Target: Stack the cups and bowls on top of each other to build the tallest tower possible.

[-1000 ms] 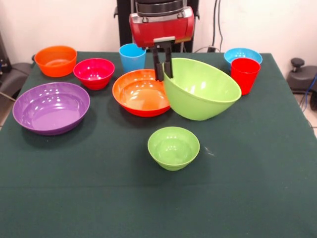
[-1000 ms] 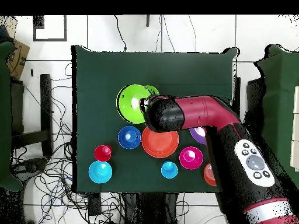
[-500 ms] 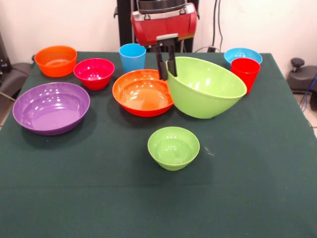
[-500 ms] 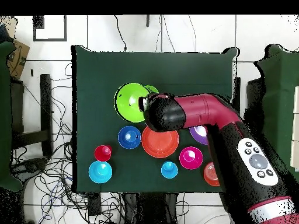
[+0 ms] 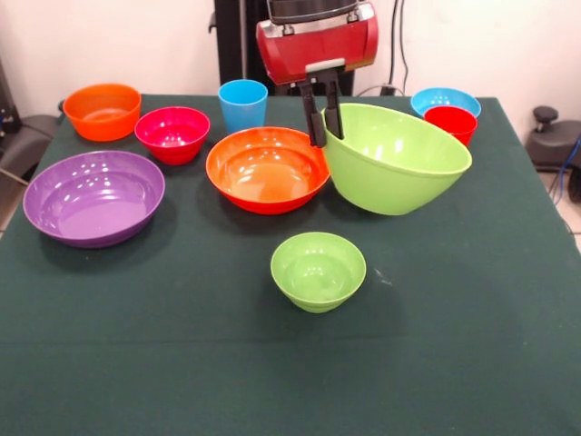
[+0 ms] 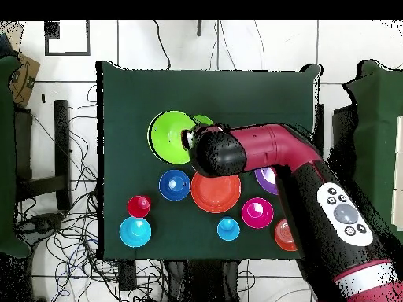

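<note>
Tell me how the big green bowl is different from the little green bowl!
The big green bowl is much wider than the little green bowl. The big green bowl is tilted, and the gripper pinches its rim; the little green bowl sits flat on the table with nothing touching it. The big green bowl is farther back, beside the large orange bowl; the little green bowl stands alone in front. Both are glossy lime green and empty.

my counter [image 5: 472,363] under dark green cloth, plain pale wall [image 5: 109,41] behind it, black cables [image 5: 399,45] hanging down that wall, from above white tiled floor [image 6: 236,47], cable tangle [image 6: 75,228] beside the counter, cardboard box [image 6: 25,76] at one edge
</note>
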Robot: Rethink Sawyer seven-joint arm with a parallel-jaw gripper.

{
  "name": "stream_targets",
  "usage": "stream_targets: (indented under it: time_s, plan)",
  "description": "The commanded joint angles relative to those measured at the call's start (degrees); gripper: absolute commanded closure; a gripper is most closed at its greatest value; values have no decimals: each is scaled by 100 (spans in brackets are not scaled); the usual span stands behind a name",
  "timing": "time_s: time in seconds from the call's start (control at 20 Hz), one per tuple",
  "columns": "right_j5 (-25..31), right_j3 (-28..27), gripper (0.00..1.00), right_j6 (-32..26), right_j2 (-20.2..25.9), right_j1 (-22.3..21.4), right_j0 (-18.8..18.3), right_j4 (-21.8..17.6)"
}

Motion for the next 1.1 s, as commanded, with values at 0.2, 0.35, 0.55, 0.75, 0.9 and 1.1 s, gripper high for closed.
stream_targets:
  time_s: [0.2,0.35,0.55,0.75,0.9,1.1]
  plan:
    - [876,-48,100,-1853,270,411,-142,-698]
    - [879,-102,100,-1920,304,476,-200,-800]
    - [929,-143,100,-1857,371,501,-224,-865]
    - [1053,-215,100,-1948,449,486,-315,-921]
    - [1206,-325,100,-2045,536,468,-381,-927]
    - [1210,-343,100,-2065,664,429,-495,-904]
